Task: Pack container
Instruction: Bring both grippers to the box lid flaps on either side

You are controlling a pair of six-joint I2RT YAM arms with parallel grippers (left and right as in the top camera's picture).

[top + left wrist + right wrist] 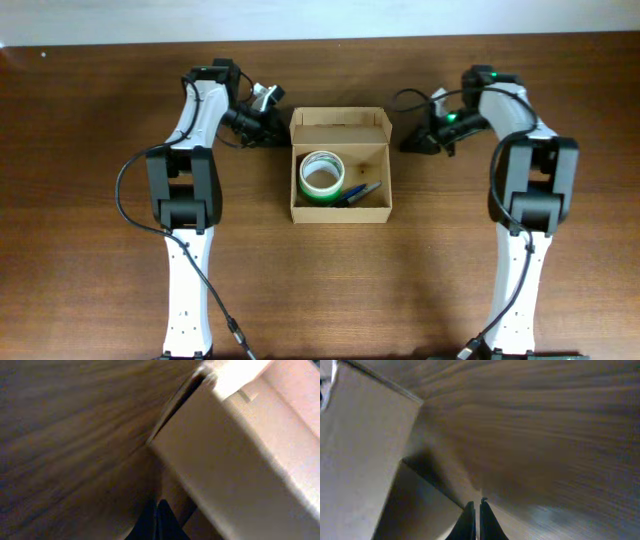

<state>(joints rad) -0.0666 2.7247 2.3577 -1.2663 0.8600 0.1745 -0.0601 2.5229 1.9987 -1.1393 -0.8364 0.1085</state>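
Observation:
The container (340, 208) is a small tan cardboard box standing open at the table's middle, its flap lid (340, 118) folded up at the back. Inside lie a green-and-white tape roll (322, 175) and a blue pen (360, 192). My left gripper (281, 133) is shut and empty, low at the box's back left corner; the box wall (240, 455) fills the right part of the left wrist view. My right gripper (408, 145) is shut and empty, just right of the box's back right corner; its fingers (476, 521) point at the table beside the box side (365, 445).
The brown wooden table (100, 250) runs all round the box. Black cables (410, 98) loop off both arms, by the left arm (125, 190) and behind the right arm. The arm bases stand at the front edge.

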